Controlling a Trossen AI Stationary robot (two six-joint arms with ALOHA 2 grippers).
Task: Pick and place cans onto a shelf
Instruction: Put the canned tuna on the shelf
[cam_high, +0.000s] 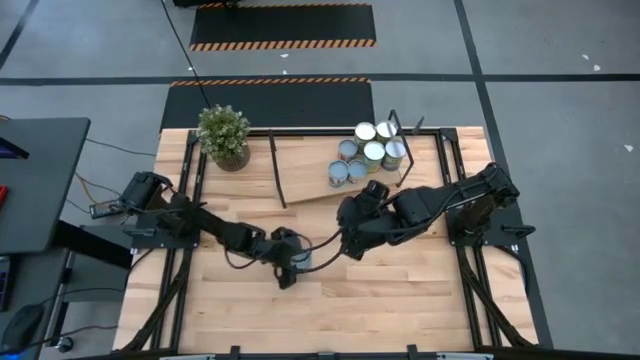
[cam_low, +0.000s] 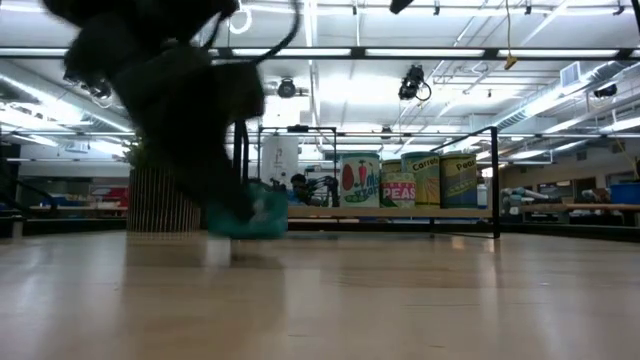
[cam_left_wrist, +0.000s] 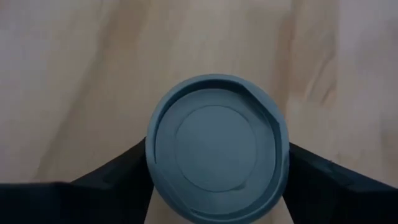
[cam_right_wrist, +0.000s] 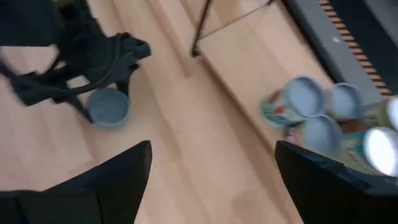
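My left gripper (cam_high: 292, 258) is at mid-table, shut on a can with a blue-grey round top (cam_left_wrist: 217, 143) and a teal label (cam_low: 252, 215). My right gripper (cam_high: 350, 238) is open and empty over the table, just right of that can and near the shelf's near edge; its fingers stand wide apart in the right wrist view (cam_right_wrist: 211, 177). The shelf (cam_high: 310, 165), a light wooden board in a thin black wire frame, lies at the table's far side. Several cans (cam_high: 368, 152) stand upright in a cluster on its right end. My left gripper pinches the can's round side wall (cam_left_wrist: 152, 168) between its two fingers, one finger (cam_left_wrist: 118, 177) on each side, just below the top rim. The fingers come from above, pointing down. In the low view the can hangs a little above the table, slightly tilted.
A potted plant (cam_high: 224, 135) stands at the far left corner beside the shelf. The shelf's black wire frame (cam_high: 275, 165) rises above the board. Bare wooden tabletop (cam_high: 400, 300) lies toward the near edge.
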